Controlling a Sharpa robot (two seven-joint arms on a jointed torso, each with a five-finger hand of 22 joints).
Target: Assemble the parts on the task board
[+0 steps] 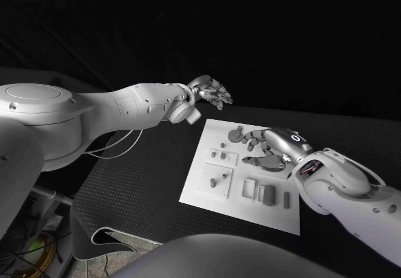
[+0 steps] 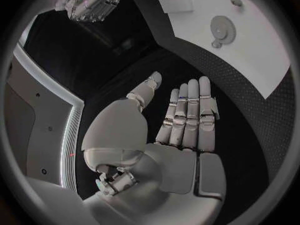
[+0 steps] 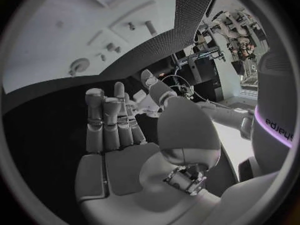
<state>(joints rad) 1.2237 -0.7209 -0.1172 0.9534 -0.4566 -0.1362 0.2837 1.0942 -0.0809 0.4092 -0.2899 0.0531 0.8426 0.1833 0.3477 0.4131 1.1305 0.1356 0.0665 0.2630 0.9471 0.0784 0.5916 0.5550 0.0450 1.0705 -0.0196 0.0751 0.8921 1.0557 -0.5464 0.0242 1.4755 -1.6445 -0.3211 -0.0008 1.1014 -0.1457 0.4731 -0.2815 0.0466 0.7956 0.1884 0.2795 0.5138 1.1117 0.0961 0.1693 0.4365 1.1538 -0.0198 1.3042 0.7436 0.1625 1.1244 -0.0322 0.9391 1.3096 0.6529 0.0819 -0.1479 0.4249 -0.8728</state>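
Lying near the middle of the black table [image 1: 134,185], the white task board [image 1: 238,200] carries small grey parts [image 1: 266,194] (a round gear [image 1: 237,136] sits at its far edge). The right hand [image 1: 269,147] hovers over the board's far right corner, fingers spread, holding nothing. The left hand [image 1: 211,91] hangs beyond the board's far left corner, fingers straight and empty.

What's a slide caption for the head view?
Both hands open: right hand over the white task board with its grey parts, left hand raised beyond its far edge.
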